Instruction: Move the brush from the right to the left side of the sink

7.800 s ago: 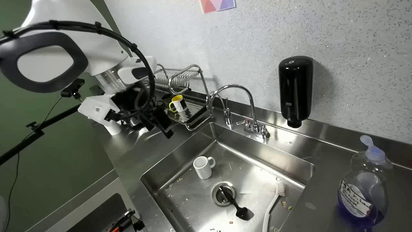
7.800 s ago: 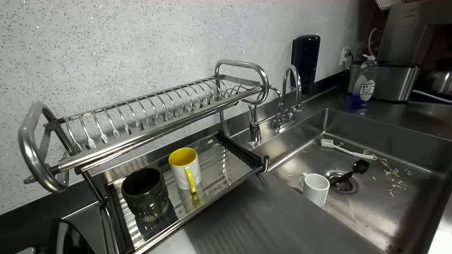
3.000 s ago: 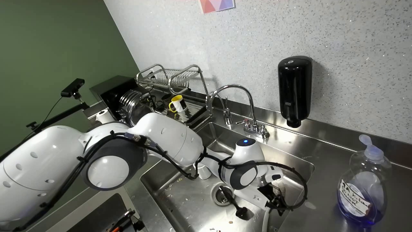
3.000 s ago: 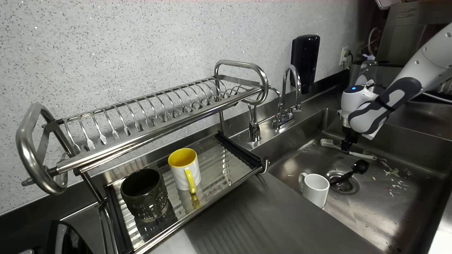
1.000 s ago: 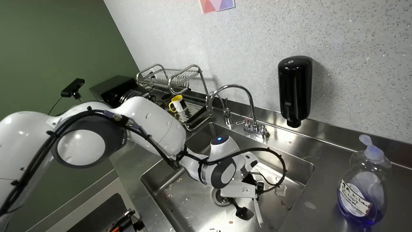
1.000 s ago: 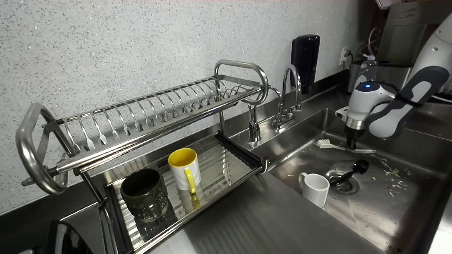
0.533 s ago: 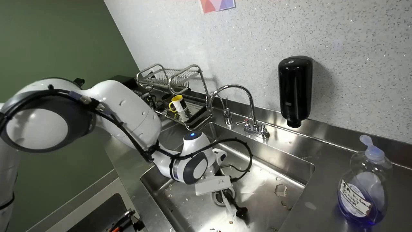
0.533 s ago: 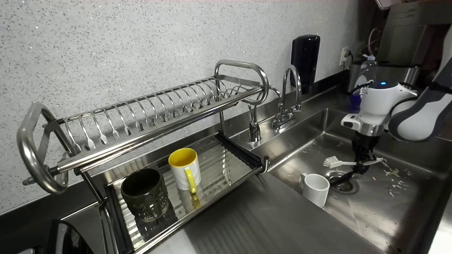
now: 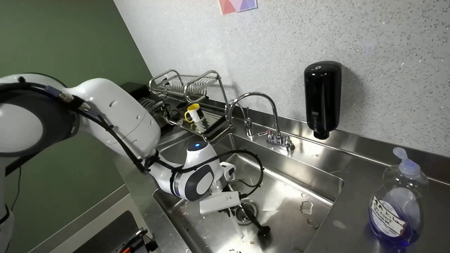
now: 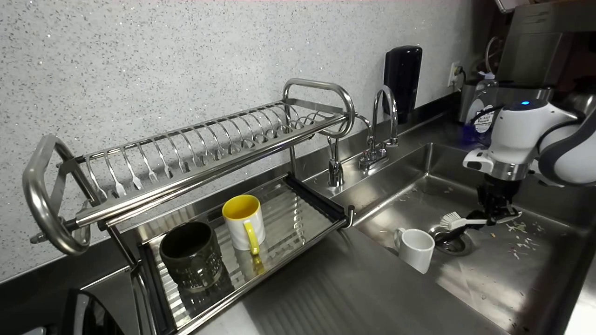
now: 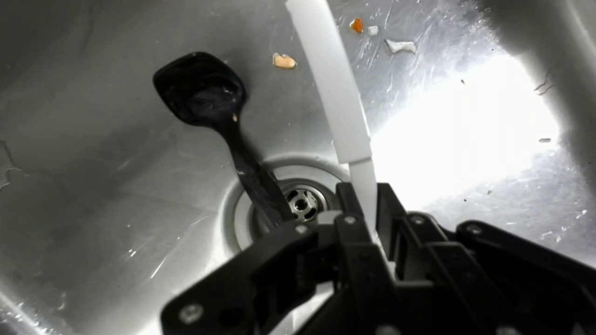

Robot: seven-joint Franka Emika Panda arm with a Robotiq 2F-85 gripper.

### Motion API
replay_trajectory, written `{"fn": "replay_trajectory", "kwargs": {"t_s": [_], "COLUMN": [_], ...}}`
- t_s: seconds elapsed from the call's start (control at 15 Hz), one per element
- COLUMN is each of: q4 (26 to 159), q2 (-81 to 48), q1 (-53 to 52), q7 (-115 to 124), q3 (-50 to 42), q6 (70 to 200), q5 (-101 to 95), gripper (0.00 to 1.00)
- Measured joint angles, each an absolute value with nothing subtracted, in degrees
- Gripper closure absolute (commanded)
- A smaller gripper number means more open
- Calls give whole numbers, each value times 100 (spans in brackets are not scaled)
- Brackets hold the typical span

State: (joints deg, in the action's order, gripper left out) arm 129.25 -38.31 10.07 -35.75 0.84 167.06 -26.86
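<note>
One white robot arm [image 9: 119, 112] reaches over a stainless steel sink [image 10: 507, 279], its gripper [image 11: 365, 197] closed to the handle's width on a slim white brush [image 11: 332, 79], which it pinches. In the wrist view the handle runs from between two black fingers [image 11: 347, 199] toward a point between 11 and 12 o'clock; the bristle end is hidden by the gripper. The drain [image 11: 301, 204] is at 9 o'clock from the fingers. A black spoon [image 11: 200, 93] lies with its handle over the drain and its bowl at 10, and a tan food scrap [image 11: 284, 61] sits at 11. Whether the brush touches the sink floor is unclear.

With the drain as the middle of the clock, in an exterior view the bristles [image 10: 450, 219] are near it at 12 and the gripper is at 2. A white mug [image 10: 416, 251] stands upright beside the drain at 9. The chrome faucet [image 10: 372, 161] curves up at 11, and a metal dish rack [image 10: 214, 168] stands well apart at 10, holding a yellow-lined white mug [image 10: 238, 233] and a dark mug [image 10: 192, 267]. In an exterior view a bottle of purple liquid [image 9: 397, 207] is on the counter [image 9: 351, 196] at 3 and a black dispenser [image 9: 322, 98] on the wall [image 9: 379, 45] at 1.
</note>
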Motion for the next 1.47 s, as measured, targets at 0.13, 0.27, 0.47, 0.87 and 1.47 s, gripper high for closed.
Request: {"fn": "replay_trajectory", "kwargs": {"t_s": [0.13, 0.27, 0.47, 0.87, 1.47], "q4": [12925, 12918, 12877, 12589, 13134], "q2": [-3938, -4112, -4421, -4851, -4528], "q1": [1004, 981, 858, 114, -628], "q7": [-3725, -3942, -4242, -4273, -4094], "q3": [229, 465, 821, 766, 312], "q6": [16706, 16706, 16620, 16580, 17288], "q5": [-2686, -2687, -2680, -2678, -3032], "gripper": [96, 96, 96, 60, 0]}}
